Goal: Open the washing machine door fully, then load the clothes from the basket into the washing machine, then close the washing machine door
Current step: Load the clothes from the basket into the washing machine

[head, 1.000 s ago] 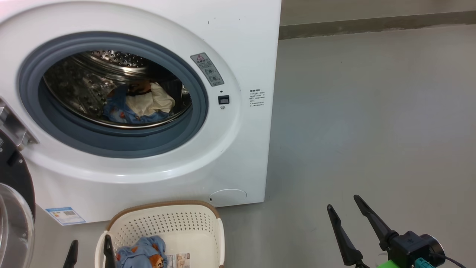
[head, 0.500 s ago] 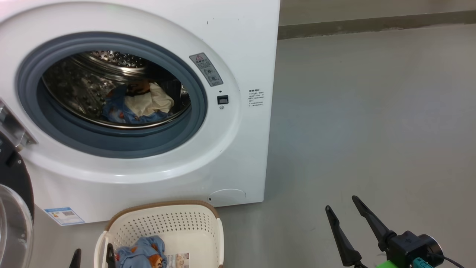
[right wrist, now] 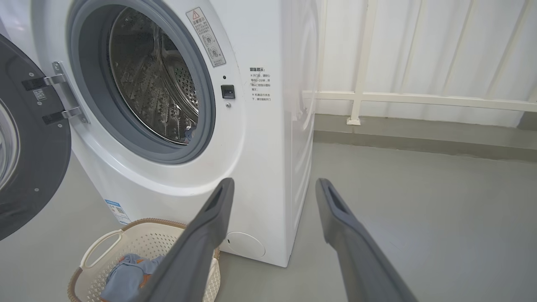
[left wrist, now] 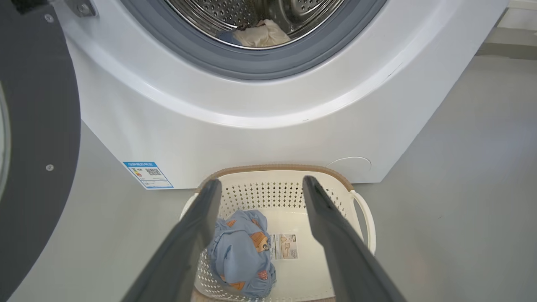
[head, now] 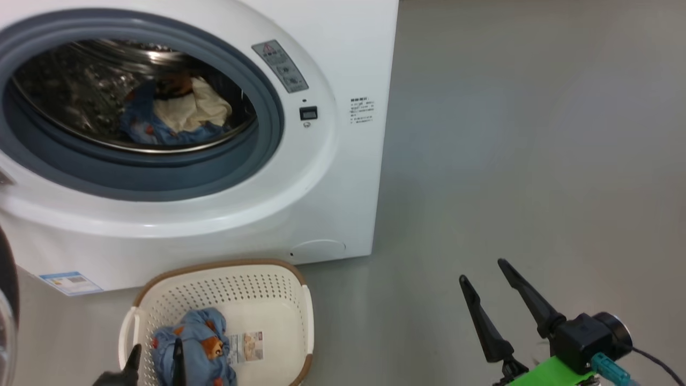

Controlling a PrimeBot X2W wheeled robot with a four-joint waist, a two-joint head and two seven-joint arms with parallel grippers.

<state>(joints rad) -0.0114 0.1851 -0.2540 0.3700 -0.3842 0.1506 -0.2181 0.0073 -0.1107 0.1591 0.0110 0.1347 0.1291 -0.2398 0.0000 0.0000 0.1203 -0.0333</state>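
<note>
Head camera has dipped and my left gripper [left wrist: 261,181] has crept in over the basket [left wrist: 277,168]. Washing machine door [right wrist: 33,167] hangs wide at far left. Left gripper gapes, empty, above the remaining bear-print garment [left wrist: 239,247]; other clothes [head: 177,115] lie in the washing machine [head: 343,53]. Right gripper [head: 482,271] is spread, empty, over bare floor at right. Risks: a finger could catch the perforated wall and drag the light basket, or a shallow pinch could drop the garment short of the opening.
</note>
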